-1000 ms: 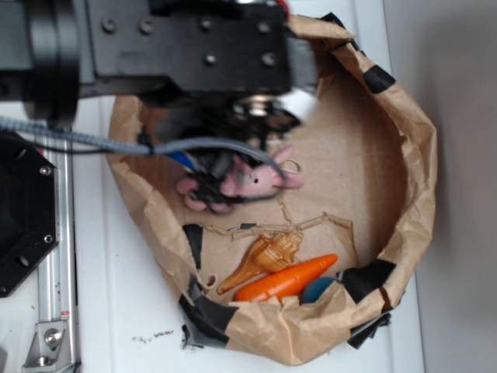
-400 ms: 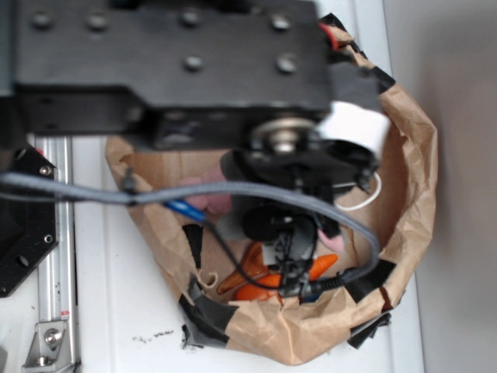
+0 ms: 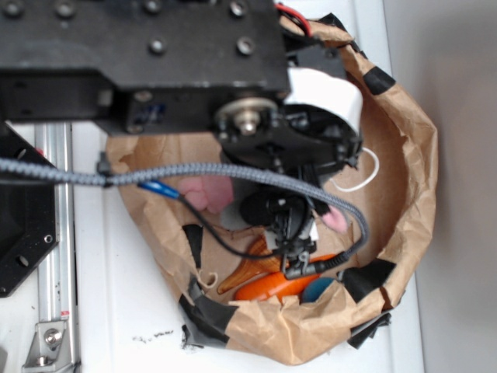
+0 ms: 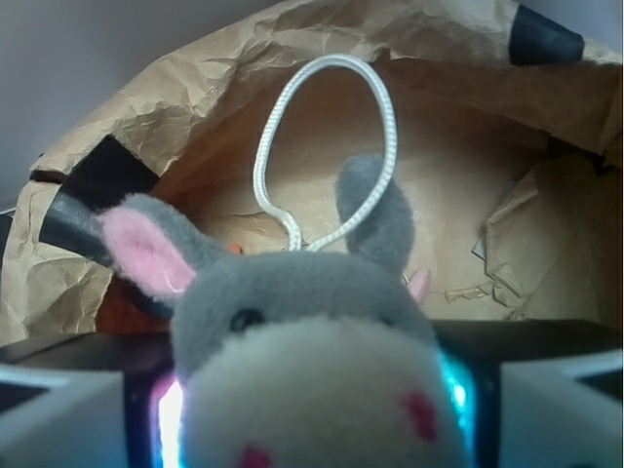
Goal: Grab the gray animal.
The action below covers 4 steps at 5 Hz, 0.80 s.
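Shifted slightly left since a moment ago, the black gripper (image 3: 299,233) stays closed around the small gray plush animal (image 4: 312,370) above the crumpled brown paper bag (image 3: 411,155)

Small gray plush animal (image 4: 312,331), face toward the wrist camera

Cream muzzle with pink spots, dark eye, ears up at 10 and 1 o'clock, one pink inside; a white cord loop (image 4: 327,146) rises at 12 o'clock. It sits between the jaws.
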Each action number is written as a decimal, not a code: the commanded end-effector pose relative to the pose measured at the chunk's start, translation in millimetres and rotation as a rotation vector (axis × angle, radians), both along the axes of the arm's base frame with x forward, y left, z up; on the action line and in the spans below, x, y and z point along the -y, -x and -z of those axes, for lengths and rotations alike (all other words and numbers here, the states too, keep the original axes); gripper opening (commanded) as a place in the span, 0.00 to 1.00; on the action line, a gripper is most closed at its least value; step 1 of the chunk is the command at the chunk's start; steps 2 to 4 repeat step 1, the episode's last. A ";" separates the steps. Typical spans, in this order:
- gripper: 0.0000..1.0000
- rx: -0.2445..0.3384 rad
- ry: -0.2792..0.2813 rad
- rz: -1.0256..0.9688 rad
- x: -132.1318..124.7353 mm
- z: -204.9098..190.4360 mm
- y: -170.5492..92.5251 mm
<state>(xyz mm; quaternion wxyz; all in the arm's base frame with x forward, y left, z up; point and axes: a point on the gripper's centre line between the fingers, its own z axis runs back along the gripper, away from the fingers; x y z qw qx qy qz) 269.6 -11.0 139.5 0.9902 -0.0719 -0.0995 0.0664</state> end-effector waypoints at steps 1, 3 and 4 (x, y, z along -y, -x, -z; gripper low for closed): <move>0.00 0.072 -0.006 -0.045 -9.8 -25.5 12.9; 0.00 0.072 -0.006 -0.045 -9.8 -25.5 12.9; 0.00 0.072 -0.006 -0.045 -9.8 -25.5 12.9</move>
